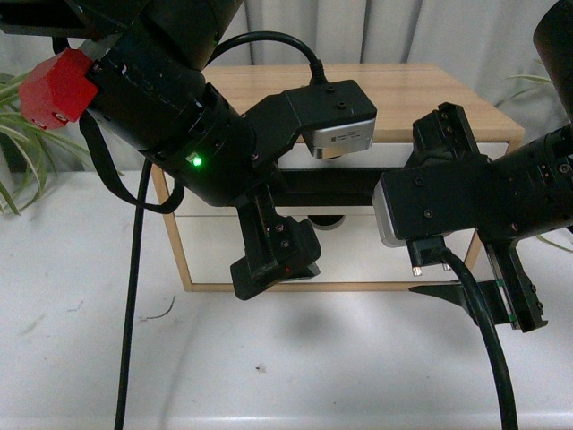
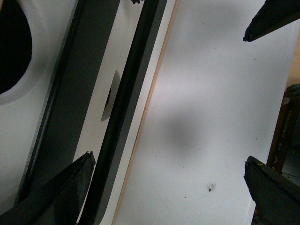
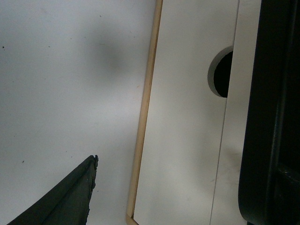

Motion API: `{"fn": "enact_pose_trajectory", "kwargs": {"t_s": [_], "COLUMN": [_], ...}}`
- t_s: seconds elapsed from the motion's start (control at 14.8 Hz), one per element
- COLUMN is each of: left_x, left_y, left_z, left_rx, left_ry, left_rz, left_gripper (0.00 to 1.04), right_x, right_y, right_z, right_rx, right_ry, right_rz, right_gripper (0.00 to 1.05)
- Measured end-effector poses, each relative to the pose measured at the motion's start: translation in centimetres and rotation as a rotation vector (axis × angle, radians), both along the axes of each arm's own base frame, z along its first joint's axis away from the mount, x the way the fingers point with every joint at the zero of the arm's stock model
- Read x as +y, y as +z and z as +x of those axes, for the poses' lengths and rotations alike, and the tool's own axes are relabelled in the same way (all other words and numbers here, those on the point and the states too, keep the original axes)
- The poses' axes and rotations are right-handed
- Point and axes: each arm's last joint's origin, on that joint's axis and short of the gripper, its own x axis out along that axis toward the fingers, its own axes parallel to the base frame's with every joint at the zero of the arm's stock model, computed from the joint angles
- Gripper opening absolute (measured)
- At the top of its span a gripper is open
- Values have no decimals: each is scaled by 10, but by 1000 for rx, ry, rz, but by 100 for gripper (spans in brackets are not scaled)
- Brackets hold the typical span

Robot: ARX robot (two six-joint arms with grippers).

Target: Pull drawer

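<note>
A bare white table (image 1: pixel 295 376) fills the foreground, with a black cable hanging over it. Above it the left gripper (image 2: pixel 166 187) hangs with its fingers (image 2: pixel 65 192) spread wide. In the left wrist view one fingertip sits just beside the long black bar handle (image 2: pixel 133 93), on its cabinet side, and the other is well out over the table, so the jaws straddle the bar without closing on it. The right gripper (image 1: pixel 474 305) is low at the cabinet's right corner, with its fingers also parted and nothing between them. One of them (image 3: pixel 65 201) shows over the table in the right wrist view. Just behind the arms stands a small wooden cabinet (image 1: pixel 421 94) holding two white fronts, one above the other. The drawer (image 1: pixel 394 157) is the upper one, with the handle (image 1: pixel 340 185) running across it behind the left arm. A half-round notch (image 1: pixel 328 222) shows at the seam just under the bar, above the plain lower front (image 1: pixel 358 255). Both fronts hide what lies inside. Farthest back hang a pale curtain (image 1: pixel 376 31) and, at the left, plant leaves (image 1: pixel 18 152).
</note>
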Motion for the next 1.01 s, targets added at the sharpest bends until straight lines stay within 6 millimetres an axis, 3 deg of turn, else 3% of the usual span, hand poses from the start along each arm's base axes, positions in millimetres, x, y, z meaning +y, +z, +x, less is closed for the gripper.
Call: {"fn": "enact_pose_trajectory", "kwargs": {"t_s": [0.13,0.81,1.01], "left_x": [-1,5,5], "left_y": [0,-1,-1], "left_z": [-2,-57,-61], "left_rx": [-1,64,66], "left_ry": [-13,-76,-82], "left_rz": [2,-43,-44], "left_gripper": [98,98,98], "right_x": [-1,-13,-14], "right_y": [-1,5,6], "right_z": [-3,-69,-74], "right_rx": [2,90,94], "right_ry": [0,4,7], "right_rz": [-1,-25,-23], "right_gripper": [98,98,98]}}
